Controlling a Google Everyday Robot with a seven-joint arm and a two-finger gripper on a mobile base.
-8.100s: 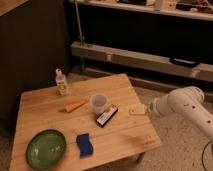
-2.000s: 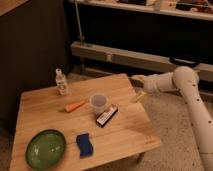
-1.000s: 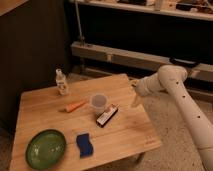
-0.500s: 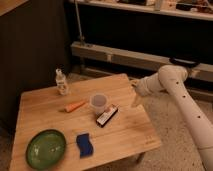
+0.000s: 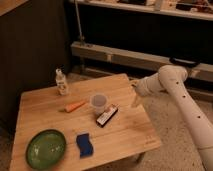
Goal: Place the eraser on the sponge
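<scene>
The eraser (image 5: 106, 116), a black oblong block with a pale face and reddish edge, lies flat on the wooden table (image 5: 130, 135) just right of the cup. Near the table's front edge, left of and below the eraser, rests the blue sponge (image 5: 84, 144). My gripper (image 5: 135, 100) hangs at the end of the white arm (image 5: 170, 82) over the table's right edge. It is to the right of the eraser, clear of it, with nothing visibly in it.
A translucent cup (image 5: 98, 103) stands mid-table beside an orange carrot (image 5: 75, 106). A small clear bottle (image 5: 61, 82) is at the back left. A round green bowl (image 5: 46, 148) sits at the front left. Dark shelving runs behind the table.
Since the oldest frame the arm has swung from low at the table's right side up to the right edge. Over the last second it has barely moved. No object has shifted.
</scene>
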